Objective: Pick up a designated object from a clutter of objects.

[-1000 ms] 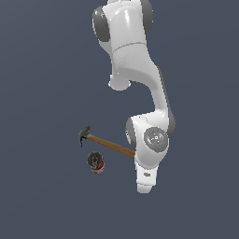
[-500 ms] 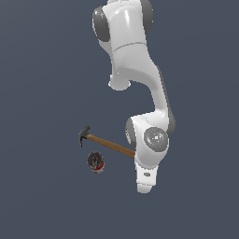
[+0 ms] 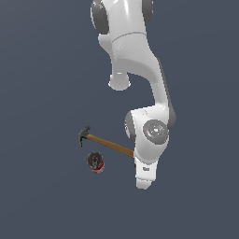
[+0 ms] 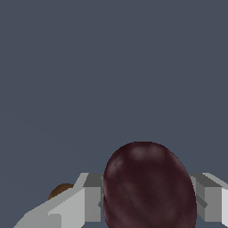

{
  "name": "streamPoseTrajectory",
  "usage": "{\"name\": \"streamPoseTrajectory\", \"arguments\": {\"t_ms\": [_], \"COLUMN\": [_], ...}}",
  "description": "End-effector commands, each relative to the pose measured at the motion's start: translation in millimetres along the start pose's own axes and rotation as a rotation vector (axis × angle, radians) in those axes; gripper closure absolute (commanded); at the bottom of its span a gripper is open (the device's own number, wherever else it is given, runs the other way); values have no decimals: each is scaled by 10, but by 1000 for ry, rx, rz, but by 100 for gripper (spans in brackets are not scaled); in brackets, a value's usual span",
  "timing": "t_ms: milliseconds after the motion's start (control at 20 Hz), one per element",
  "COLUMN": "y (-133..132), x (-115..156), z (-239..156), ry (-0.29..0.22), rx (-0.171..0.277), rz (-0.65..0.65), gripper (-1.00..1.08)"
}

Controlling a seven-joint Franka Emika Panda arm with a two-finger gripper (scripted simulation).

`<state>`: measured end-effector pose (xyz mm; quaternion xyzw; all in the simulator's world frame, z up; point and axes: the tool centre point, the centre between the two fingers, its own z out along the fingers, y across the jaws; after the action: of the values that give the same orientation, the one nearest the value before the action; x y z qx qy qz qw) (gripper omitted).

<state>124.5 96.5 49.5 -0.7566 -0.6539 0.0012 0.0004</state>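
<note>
In the wrist view, the small dark maroon round fruit with a dull mottled skin (image 4: pixel 149 187) fills the lower middle of the frame. It sits between the two grey fingers (image 4: pixel 91 200) of the white gripper (image 4: pixel 149 202), one finger at each side of it. The fingers seem to touch its flanks, so I judge that the gripper is clamped on the fruit, though the contact line itself is partly hidden by the fruit. A small brown rounded shape (image 4: pixel 60 191) shows behind the finger in the lower left of this frame; I cannot tell what it is.

In the exterior view, the white arm (image 3: pixel 147 135) covers most of the fruit and the gripper's fingers, so only a dark red sliver of the fruit shows at the arm's left edge, just below the end of the hammer handle. To the exterior view's left of the arm lies the wooden-handled claw hammer with a dark head (image 3: pixel 105 142), in the middle left of the frame, and just below it stands the small red-labelled can (image 3: pixel 96 162).

About handling: the fruit looks light and rather firm, but round and smooth, so it may roll or slip out if the pads hold it off-centre. The best hold is probably across its widest part, at the middle height, with moderate force, because a fruit skin could bruise under a hard squeeze. A slow, straight lift should keep it steady.
</note>
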Motion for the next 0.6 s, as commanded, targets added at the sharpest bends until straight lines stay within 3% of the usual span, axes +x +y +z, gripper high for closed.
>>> {"name": "streamPoseTrajectory", "arguments": {"t_ms": [0, 550], "y": [-47, -421], "x": [-26, -210], "z": [-122, -938], "ry": [0, -3], "rx": [-2, -2], "rz": [0, 0], "gripper": [108, 108]}}
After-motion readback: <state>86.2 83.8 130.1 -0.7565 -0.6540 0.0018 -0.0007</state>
